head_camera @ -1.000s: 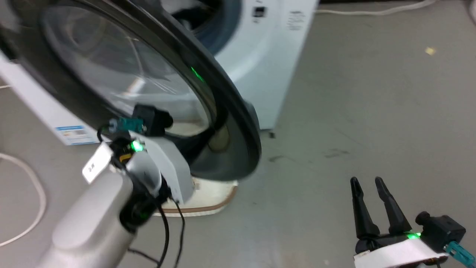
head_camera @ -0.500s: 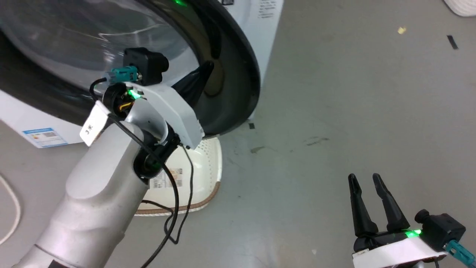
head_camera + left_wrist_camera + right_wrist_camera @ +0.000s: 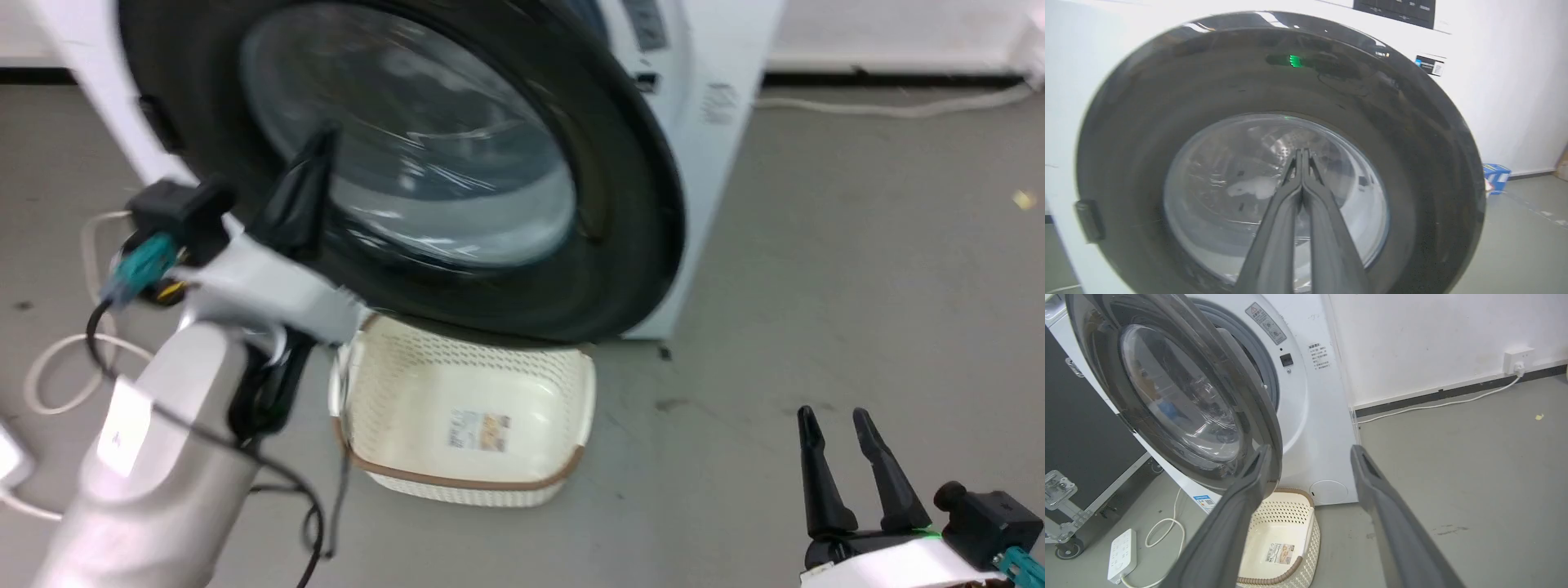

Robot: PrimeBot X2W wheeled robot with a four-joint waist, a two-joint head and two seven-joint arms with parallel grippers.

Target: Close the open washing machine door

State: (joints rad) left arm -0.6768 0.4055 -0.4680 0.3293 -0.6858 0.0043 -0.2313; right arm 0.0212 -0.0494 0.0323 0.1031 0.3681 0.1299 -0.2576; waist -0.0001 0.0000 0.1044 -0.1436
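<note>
The washing machine door is a round door with a wide glossy black rim and a clear glass centre, standing partly open from the white washing machine. In the right wrist view the washing machine door hangs ajar, with the grey-ringed drum opening behind it. My left gripper is shut with nothing in it, its tips in the air in front of the glass, as the left wrist view's left gripper shows. My right gripper stands open low at the right, far from the door.
A cream perforated basket sits on the grey floor under the door. White cables lie at the left, and a power strip and black case stand beside the machine. Open floor stretches to the right.
The head camera has shifted, so the whole picture moved. The door has swung closer to the machine front, with my left gripper now drawn back from the door instead of near the rim.
</note>
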